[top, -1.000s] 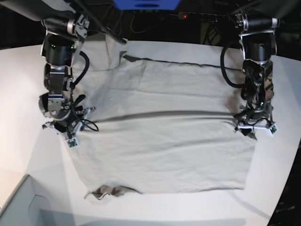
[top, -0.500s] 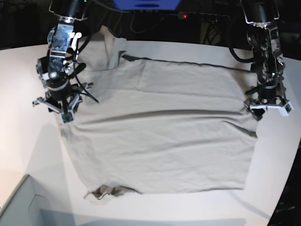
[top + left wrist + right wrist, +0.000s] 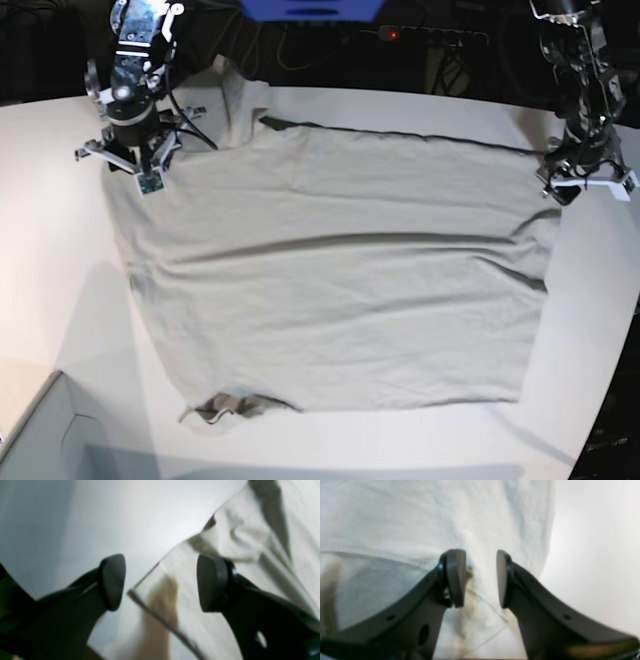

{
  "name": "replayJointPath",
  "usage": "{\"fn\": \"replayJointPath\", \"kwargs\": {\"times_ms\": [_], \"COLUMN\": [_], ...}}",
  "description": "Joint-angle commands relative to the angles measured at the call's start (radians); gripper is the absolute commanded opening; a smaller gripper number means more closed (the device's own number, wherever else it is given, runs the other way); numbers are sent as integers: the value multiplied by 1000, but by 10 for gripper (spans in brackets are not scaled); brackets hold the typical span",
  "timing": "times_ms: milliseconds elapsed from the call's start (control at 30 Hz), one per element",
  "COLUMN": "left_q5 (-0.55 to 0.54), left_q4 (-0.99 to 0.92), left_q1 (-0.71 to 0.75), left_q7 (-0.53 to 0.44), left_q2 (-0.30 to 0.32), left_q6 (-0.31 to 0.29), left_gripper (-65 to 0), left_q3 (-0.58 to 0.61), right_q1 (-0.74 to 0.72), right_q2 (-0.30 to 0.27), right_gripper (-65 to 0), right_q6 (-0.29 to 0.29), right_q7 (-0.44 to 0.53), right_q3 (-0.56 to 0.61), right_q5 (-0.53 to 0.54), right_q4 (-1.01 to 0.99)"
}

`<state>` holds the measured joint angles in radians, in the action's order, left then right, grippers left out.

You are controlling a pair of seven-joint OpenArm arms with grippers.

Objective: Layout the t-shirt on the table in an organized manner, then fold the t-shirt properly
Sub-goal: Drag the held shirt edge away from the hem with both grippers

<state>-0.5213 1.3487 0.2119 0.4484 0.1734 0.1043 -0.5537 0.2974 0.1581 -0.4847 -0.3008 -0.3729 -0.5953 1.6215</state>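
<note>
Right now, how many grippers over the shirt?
2. The right gripper hangs at the t-shirt's far corner on the base view's left; the left gripper at its opposite far corner.

A: What lies on the table [image 3: 60, 300]?

B: The t-shirt [image 3: 340, 290], spread nearly flat over the white top, with a long shallow crease running left to right across its middle. Its far edge shows a dark line, and a small bunched fold sits at the near left corner.

A: And the arms?

B: The right gripper [image 3: 135, 160] hangs over the shirt's far left corner, beside a raised flap of cloth. The left gripper [image 3: 588, 185] is at the far right, just at the shirt's edge.

A: Anything else?

B: A grey box corner [image 3: 40, 440] at the near left.
</note>
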Motion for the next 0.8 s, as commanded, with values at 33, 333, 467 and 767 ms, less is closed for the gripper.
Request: {"fn": "replayJointPath", "kwargs": {"times_ms": [33,333,467,767], "left_q5": [0,3,10,5], "left_q4": [16,-8,-10,-119], "left_q1": [7,21,24,10], "left_q7": [30,63,60,56], "left_q2": [12,-7,-7,1], "left_q6": [-2,-2,-2,-2], "left_gripper": [-217,-224,-357,-592], "left_q3": [-4,-4,-7,-6], "right_q1": [18,72,92,125], "right_q2": [-1,-1,-1,-1], "right_gripper": [-452,-452,-452,-452], "right_q6": [4,4,4,4], "right_q7": [25,24,28,30], "right_q3": [-1,-4,-4,-5], "right_q5": [8,108,108,108], "right_q4": [20,21,21,21]}}
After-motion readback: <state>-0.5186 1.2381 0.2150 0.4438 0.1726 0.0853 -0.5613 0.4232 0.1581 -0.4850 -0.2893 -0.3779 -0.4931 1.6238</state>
